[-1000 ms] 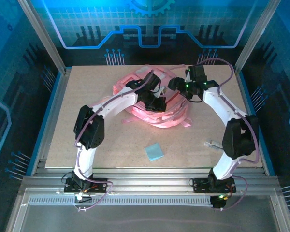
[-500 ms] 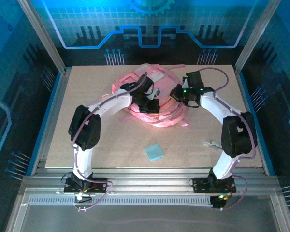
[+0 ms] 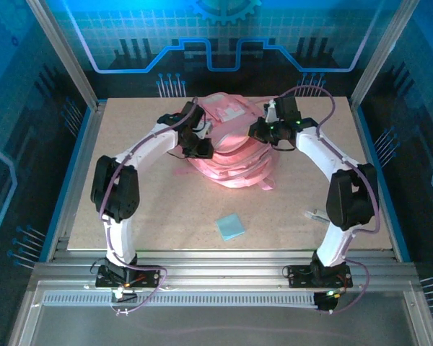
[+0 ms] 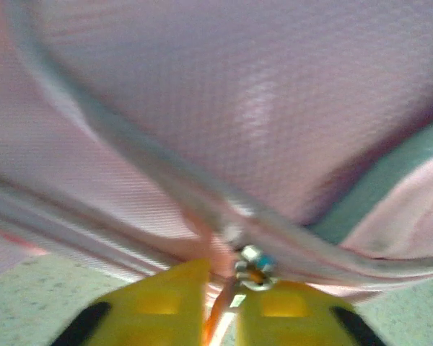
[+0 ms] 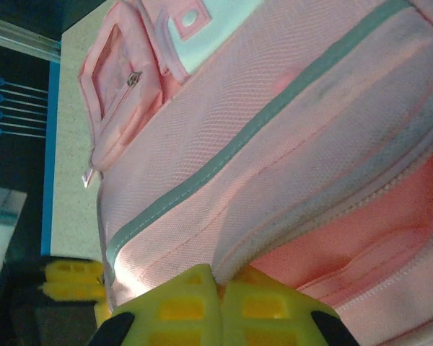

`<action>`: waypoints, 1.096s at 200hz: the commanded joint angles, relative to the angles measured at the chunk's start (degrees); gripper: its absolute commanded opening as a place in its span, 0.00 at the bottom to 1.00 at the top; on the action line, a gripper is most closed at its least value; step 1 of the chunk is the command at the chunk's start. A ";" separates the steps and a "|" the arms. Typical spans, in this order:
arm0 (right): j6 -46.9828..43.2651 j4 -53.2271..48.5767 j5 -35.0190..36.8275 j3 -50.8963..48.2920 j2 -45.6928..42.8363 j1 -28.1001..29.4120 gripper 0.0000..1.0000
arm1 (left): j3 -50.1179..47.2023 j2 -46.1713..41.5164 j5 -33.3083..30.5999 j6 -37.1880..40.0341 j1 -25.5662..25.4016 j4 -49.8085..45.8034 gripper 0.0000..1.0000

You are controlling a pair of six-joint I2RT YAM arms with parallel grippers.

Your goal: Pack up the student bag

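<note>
The student bag (image 3: 227,144) is a large soft pink backpack lying at the back middle of the table. My left gripper (image 3: 200,146) is at its left side. In the left wrist view its yellow fingers (image 4: 173,295) stand slightly apart, and a thin orange-pink tab and a metal zipper pull (image 4: 252,261) sit at the gap of the left gripper (image 4: 220,281), against the bag (image 4: 260,108). My right gripper (image 3: 262,134) is at the bag's right side. In the right wrist view the right gripper (image 5: 220,277) is shut on a folded zipper edge of the bag (image 5: 274,144).
A light blue square pad (image 3: 231,227) lies on the table toward the front. A small white object (image 3: 316,214) rests by the right arm's elbow. The bag's small front pocket (image 5: 123,94) points toward the table's edge (image 5: 68,144). Pink straps (image 3: 263,184) trail toward the front.
The right gripper has shut on the bag's edge. The bag has stayed nearly in place, the left gripper moving left and the right one only a little. The left jaws have parted a little.
</note>
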 commanded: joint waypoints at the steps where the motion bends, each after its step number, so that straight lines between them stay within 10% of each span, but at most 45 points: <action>1: -3.37 -1.10 -1.21 4.36 1.31 -0.07 0.00 | -0.90 -3.05 -5.94 -3.01 3.50 -2.16 0.37; 50: -6.23 -6.07 -0.50 -0.76 -5.10 2.07 0.71 | -10.48 -10.96 -0.42 -12.10 3.50 9.73 0.98; 98: -13.72 -15.59 7.07 -11.86 -14.21 12.64 1.00 | -20.49 -16.98 0.19 -18.76 6.63 21.05 0.99; 219: -10.53 -27.09 29.86 -13.70 -1.29 40.79 1.00 | -34.96 -21.01 6.24 -23.92 16.64 30.35 0.99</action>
